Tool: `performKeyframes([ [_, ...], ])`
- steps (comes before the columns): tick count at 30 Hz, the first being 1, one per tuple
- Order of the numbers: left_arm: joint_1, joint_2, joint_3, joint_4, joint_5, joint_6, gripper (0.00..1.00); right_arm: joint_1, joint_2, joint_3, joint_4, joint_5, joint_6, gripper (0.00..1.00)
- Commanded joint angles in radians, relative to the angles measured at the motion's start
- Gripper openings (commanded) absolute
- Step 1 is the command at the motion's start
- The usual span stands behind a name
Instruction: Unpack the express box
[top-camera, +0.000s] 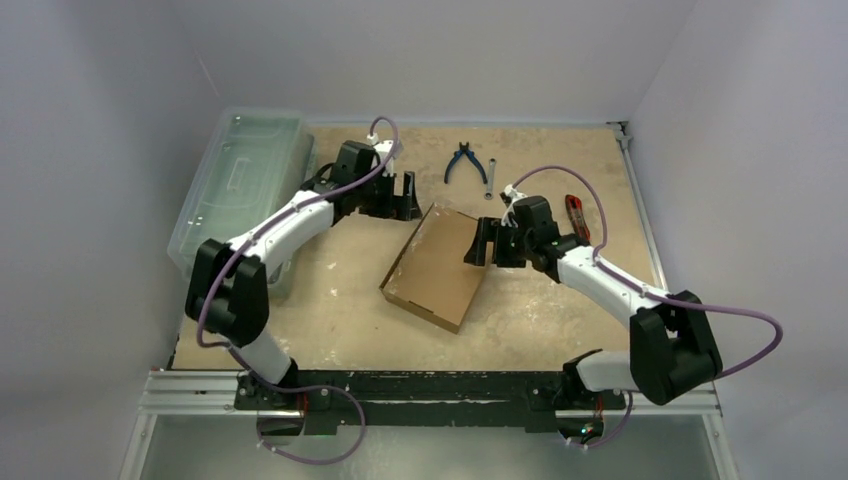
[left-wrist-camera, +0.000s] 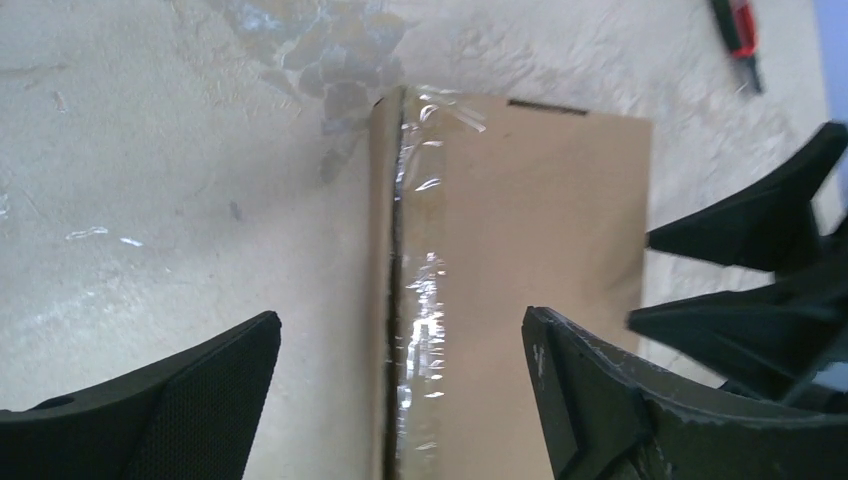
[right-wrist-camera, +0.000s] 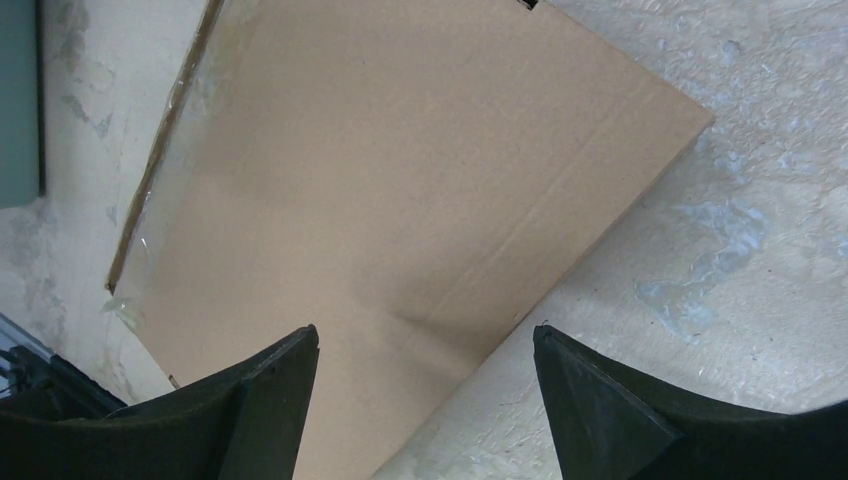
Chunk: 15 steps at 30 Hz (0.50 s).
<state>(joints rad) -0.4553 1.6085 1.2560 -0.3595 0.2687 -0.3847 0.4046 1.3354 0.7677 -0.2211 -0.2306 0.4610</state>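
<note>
The express box (top-camera: 437, 267) lies flat and closed at the middle of my table (top-camera: 330, 310), turned at a slant, with clear tape along its left long edge. My right gripper (top-camera: 487, 250) hangs at the box's right edge and my left gripper (top-camera: 400, 208) at its far corner, each with its 2 fingers spread apart and clamped on nothing. Beyond them lie blue-handled pliers (top-camera: 465, 160), and a clear plastic bin (top-camera: 245, 180) stands along the far left side.
</note>
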Motion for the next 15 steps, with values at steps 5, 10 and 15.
performKeyframes([
  [5, 0.098, 0.133, 0.037, 0.003, 0.149, 0.203, 0.81, 0.010, 0.009, 0.006, 0.037, -0.018, 0.013, 0.82],
  [10, 0.103, 0.197, 0.016, 0.009, 0.207, 0.249, 0.79, 0.010, 0.031, 0.010, 0.052, -0.022, 0.011, 0.82],
  [15, 0.111, 0.251, 0.043, -0.015, 0.191, 0.257, 0.69, 0.010, 0.054, 0.017, 0.062, -0.021, 0.006, 0.80],
])
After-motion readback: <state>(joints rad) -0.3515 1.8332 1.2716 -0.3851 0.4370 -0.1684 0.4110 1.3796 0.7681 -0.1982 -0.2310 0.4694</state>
